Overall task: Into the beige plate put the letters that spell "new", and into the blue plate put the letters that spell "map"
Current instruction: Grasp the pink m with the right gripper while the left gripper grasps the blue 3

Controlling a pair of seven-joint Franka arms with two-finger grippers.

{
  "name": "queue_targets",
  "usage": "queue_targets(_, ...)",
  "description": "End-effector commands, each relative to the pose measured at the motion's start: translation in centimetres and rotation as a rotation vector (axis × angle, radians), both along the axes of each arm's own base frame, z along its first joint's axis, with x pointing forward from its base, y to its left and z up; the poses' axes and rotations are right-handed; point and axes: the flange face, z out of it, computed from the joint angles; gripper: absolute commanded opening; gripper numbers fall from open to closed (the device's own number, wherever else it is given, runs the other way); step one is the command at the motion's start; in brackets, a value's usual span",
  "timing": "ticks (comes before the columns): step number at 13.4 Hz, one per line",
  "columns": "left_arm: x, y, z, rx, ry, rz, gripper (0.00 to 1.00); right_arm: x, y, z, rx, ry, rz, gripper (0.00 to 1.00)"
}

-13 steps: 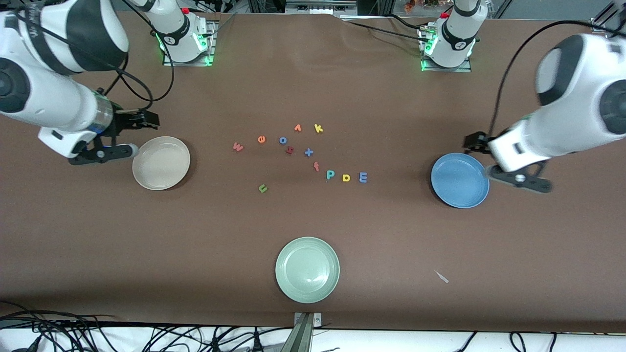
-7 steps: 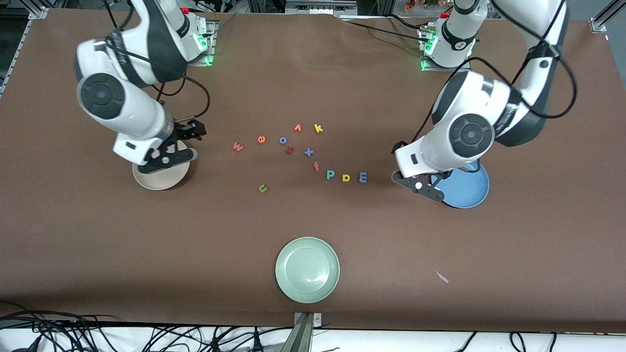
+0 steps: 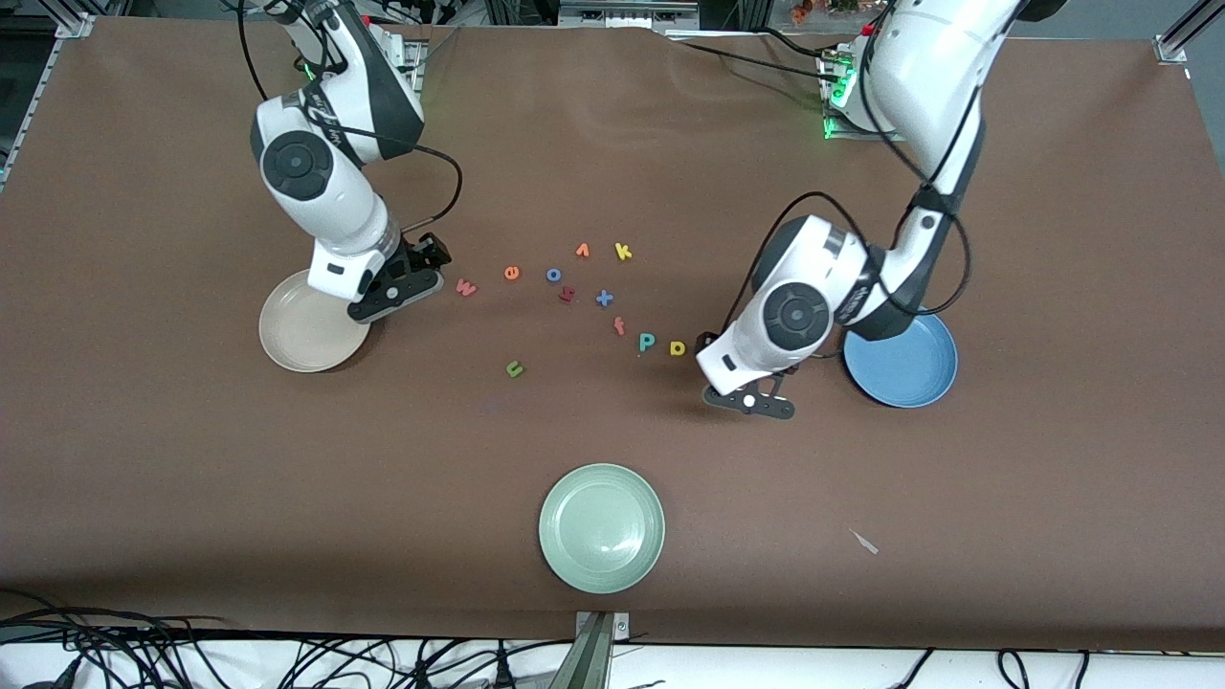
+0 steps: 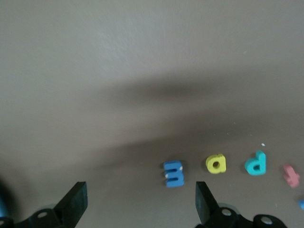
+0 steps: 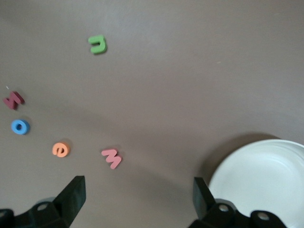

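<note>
The pinkish-red w point(image 3: 466, 287), orange e point(image 3: 512, 273) and green n point(image 3: 515, 368) lie on the brown table, apart from the beige plate point(image 3: 297, 335). My right gripper point(image 3: 429, 256) hangs open and empty between that plate and the w point(image 5: 111, 158). The teal p point(image 3: 647, 342) and yellow a point(image 3: 678, 348) lie in a row. The blue m point(image 4: 174, 174) beside them is hidden by the left arm in the front view. My left gripper point(image 4: 140, 197) is open over the table just short of the m, toward the blue plate point(image 3: 904, 368).
Other letters lie in the cluster: orange v point(image 3: 582, 251), yellow k point(image 3: 623, 252), blue o point(image 3: 553, 275), a dark red letter point(image 3: 567, 295), blue x point(image 3: 604, 299), pink f point(image 3: 619, 326). A pale green plate point(image 3: 601, 526) sits nearer the front camera.
Both arms have swung in from the table's ends toward the letters. The right gripper has crossed the beige plate toward the w; the left has passed the blue plate and now covers the m.
</note>
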Motion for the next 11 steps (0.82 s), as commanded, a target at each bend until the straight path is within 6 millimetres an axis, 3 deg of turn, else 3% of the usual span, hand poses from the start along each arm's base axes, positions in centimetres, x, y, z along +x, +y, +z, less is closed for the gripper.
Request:
queue_targets(1, -0.2, 0.0, -2.3, 0.050, 0.008, 0.042, 1.00, -4.0, -0.2, -3.1, 0.025, -0.065, 0.087, 1.00)
queue_targets(6, -3.0, -3.8, -6.7, 0.076, 0.009, 0.109, 1.00, -4.2, 0.3, -8.2, 0.031, -0.018, 0.233, 1.00)
queue_targets(8, -3.7, -3.5, -8.1, 0.061, -0.012, 0.110, 1.00, -4.4, 1.1, -9.7, 0.035, -0.001, 0.248, 1.00)
queue_targets(11, -3.6, -3.0, -8.1, 0.065, -0.003, 0.102, 0.92, -4.5, 2.5, -10.6, 0.032, 0.007, 0.285, 1.00)
